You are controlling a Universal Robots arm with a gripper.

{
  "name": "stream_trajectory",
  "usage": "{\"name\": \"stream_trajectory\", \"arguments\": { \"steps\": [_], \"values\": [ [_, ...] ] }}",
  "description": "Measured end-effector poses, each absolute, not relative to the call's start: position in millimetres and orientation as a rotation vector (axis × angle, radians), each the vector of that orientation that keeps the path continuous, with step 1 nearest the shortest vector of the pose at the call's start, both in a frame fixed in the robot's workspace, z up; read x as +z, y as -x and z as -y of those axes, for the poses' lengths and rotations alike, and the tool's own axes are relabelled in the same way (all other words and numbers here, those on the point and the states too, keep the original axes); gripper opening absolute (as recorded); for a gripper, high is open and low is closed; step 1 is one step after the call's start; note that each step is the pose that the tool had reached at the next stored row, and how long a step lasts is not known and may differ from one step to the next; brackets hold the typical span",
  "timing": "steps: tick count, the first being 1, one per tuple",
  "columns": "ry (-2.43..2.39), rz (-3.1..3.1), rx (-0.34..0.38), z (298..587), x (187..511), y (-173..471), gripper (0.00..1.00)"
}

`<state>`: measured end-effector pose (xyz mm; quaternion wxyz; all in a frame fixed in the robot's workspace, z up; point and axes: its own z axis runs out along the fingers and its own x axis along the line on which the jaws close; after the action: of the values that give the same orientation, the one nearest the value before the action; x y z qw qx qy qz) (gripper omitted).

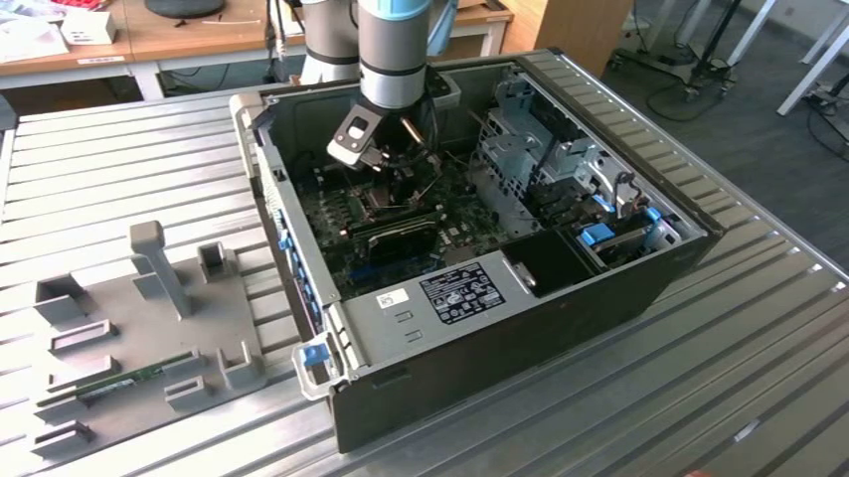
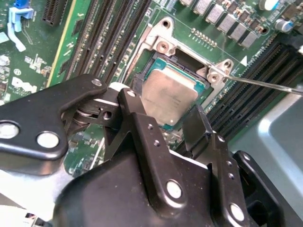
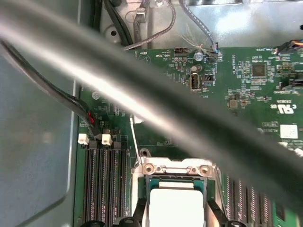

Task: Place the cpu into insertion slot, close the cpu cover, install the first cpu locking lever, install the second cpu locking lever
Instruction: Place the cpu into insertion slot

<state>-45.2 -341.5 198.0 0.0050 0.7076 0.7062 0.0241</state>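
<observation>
Inside the open computer case (image 1: 531,328), my gripper (image 1: 392,167) reaches down to the green motherboard (image 3: 246,94). The cpu (image 2: 171,94), a flat square chip with a dull grey top, lies level in the insertion slot (image 2: 161,45), inside its metal rim. In both wrist views the black fingers (image 2: 135,118) flank two opposite edges of the cpu (image 3: 175,205), and the gripper (image 2: 161,111) is part open. A thin locking lever (image 2: 265,84) sticks out past one corner of the slot. The cpu cover is out of view.
Long black memory slots (image 2: 109,33) run along both sides of the socket. A blurred grey bar (image 3: 142,109) crosses close to the first wrist camera. The case also holds a drive cage (image 1: 544,159) and cables. A grey fixture (image 1: 133,338) with a memory stick lies at the exterior view's left.
</observation>
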Motion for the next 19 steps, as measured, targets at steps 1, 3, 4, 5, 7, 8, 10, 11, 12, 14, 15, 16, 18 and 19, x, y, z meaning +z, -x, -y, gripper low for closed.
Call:
{"name": "stream_trajectory", "arguments": {
  "steps": [1,3,4,5,7,8,10,11,12,14,15,16,18,19],
  "values": [
    [-2.216,-2.212,0.075,342,200,45,0.6],
    [-2.216,-2.212,0.076,342,204,45,0.6],
    [-2.216,-2.211,0.076,342,207,45,0.6],
    [-2.216,-2.212,0.075,342,209,45,0.6],
    [-2.216,-2.212,0.075,342,214,45,0.6],
    [-2.216,-2.212,0.076,342,217,45,0.6],
    [-2.216,-2.212,0.076,342,220,45,0.6],
    [-2.216,-2.212,0.075,342,222,45,0.6],
    [-2.216,-2.212,0.075,342,223,45,0.6],
    [-2.216,-2.212,0.076,342,224,45,0.6],
    [-2.216,-2.212,0.076,342,226,45,0.6],
    [-2.216,-2.212,0.076,342,228,45,0.6],
    [-2.216,-2.212,0.076,342,228,45,0.6],
    [-2.216,-2.212,0.076,342,228,45,0.6]
  ]
}}
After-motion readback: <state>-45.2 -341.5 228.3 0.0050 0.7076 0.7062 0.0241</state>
